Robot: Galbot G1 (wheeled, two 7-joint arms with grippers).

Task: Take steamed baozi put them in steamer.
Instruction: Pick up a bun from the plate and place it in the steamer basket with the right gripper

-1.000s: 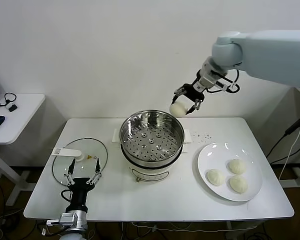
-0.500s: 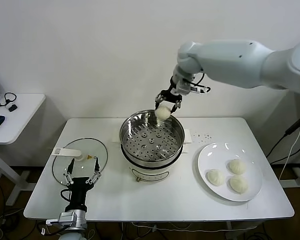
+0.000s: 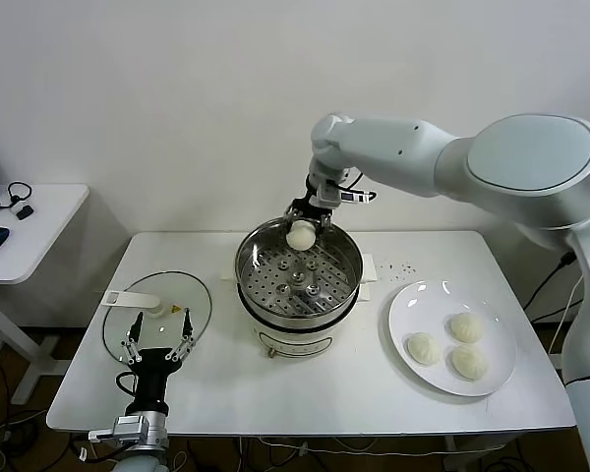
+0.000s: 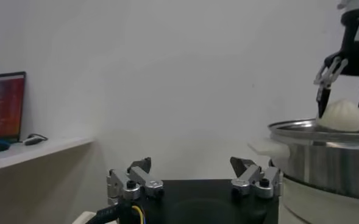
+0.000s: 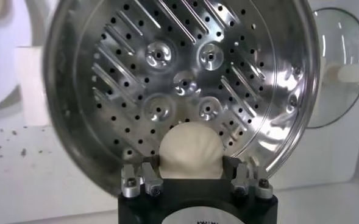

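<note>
White table [image 3: 275, 393], unlabelled steamer [image 3: 299, 295]

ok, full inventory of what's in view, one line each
steamer: 1, steel with white base, table centre, empty perforated tray
held baozi: 1, cream-white, in the right gripper above the steamer's far rim
baozi on plate: 3, cream-white
plate: 1, white, table's right
glass lid: 1, clear with white handle, table's left
table: 1, white
side desk: 1, white, far left
right gripper: shut on the held baozi
left gripper: open, parked at the table's near left edge
</note>
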